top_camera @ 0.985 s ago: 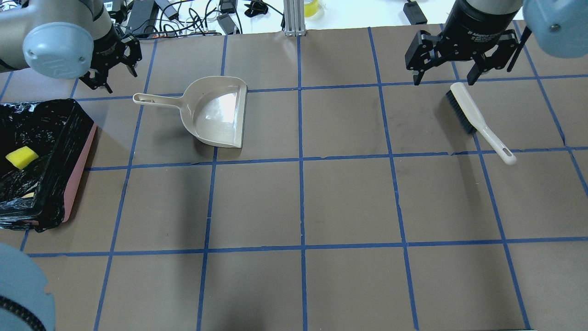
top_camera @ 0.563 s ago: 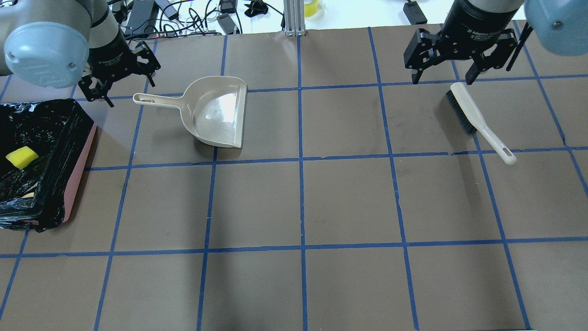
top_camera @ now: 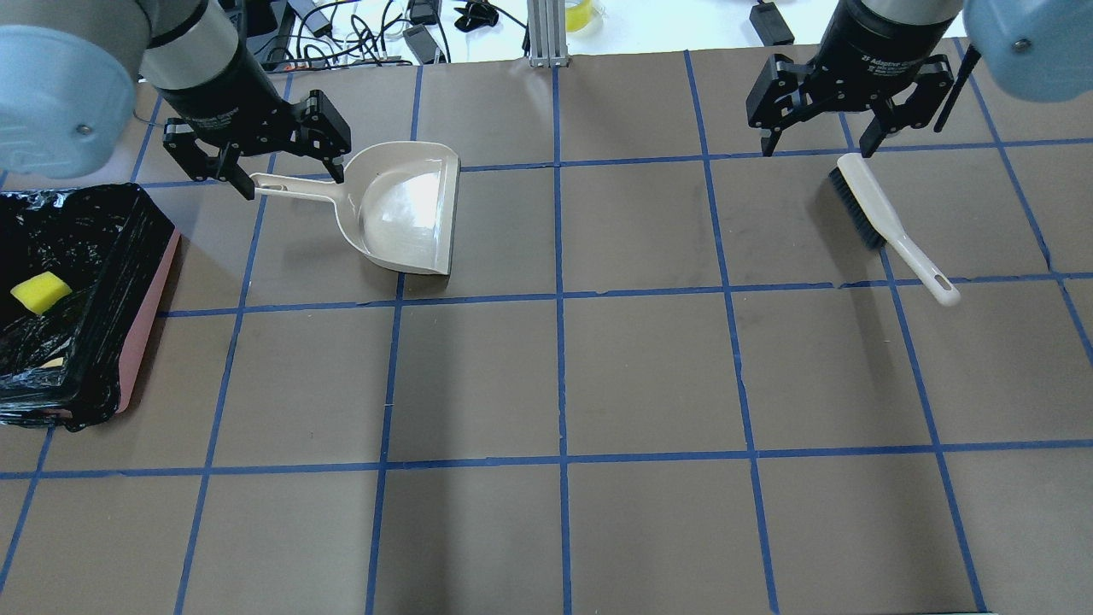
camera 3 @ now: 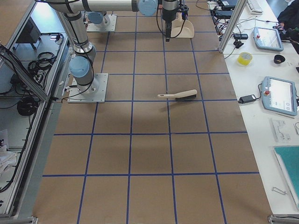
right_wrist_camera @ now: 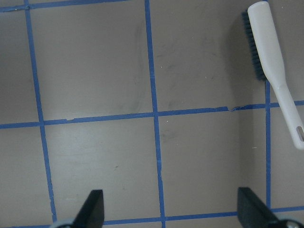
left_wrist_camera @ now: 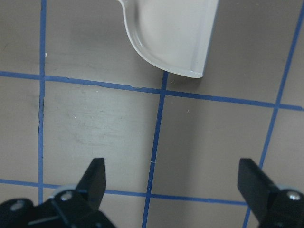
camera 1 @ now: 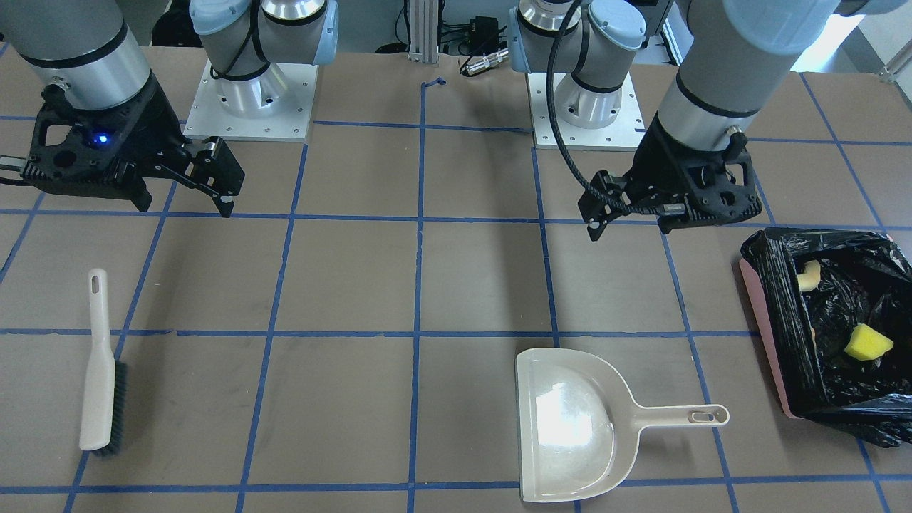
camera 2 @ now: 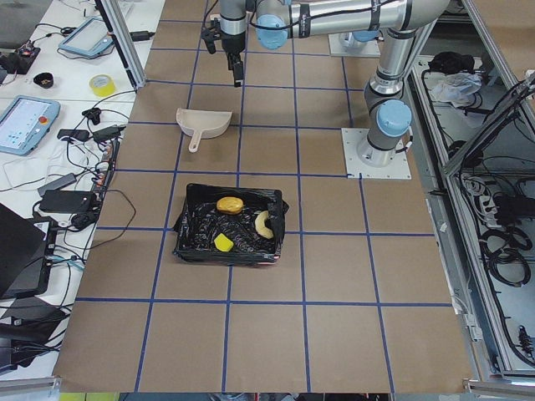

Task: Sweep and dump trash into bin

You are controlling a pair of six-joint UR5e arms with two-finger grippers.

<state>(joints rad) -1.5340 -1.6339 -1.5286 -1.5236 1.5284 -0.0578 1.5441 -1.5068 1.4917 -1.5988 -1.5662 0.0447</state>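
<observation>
The pink bin (top_camera: 147, 320) with its black liner stands on the table's left part; it also shows in the front view (camera 1: 764, 331) and the left view (camera 2: 191, 219). The trash lies inside it: the yellow-green wedge (top_camera: 38, 292) (camera 1: 868, 343), the pale rind slice (camera 1: 809, 276) (camera 2: 262, 223) and the golden-brown lump (camera 2: 229, 204). My left gripper (top_camera: 293, 184) (left_wrist_camera: 173, 185) is open and empty, above the table by the beige dustpan's (top_camera: 401, 209) handle. My right gripper (top_camera: 815, 152) (right_wrist_camera: 171, 204) is open and empty, just behind the brush (top_camera: 888, 224) (right_wrist_camera: 273, 61).
The dustpan (camera 1: 570, 427) lies flat and empty, its handle pointing toward the bin. The brush (camera 1: 98, 370) lies on its side on the table's right part. Cables and devices sit beyond the table's far edge (top_camera: 341, 34).
My left gripper has moved right, from near the bin's far corner to over the dustpan handle. My right gripper has stayed in place. Dustpan, brush and bin have not moved.
</observation>
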